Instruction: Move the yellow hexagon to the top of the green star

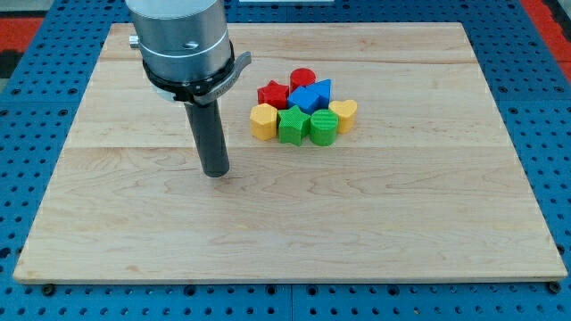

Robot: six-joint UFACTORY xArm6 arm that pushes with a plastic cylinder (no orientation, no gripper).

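The yellow hexagon (263, 121) sits at the left end of a tight cluster of blocks near the board's upper middle. It touches the green star (292, 126) on its right. My tip (215, 172) rests on the board to the lower left of the yellow hexagon, apart from all blocks. The rod stands upright under the grey arm head.
The cluster also holds a red star (272, 93), a red cylinder (302, 78), a blue block (313, 95), a green cylinder (323, 128) and a yellow heart (344, 114). The wooden board (401, 205) lies on a blue pegboard.
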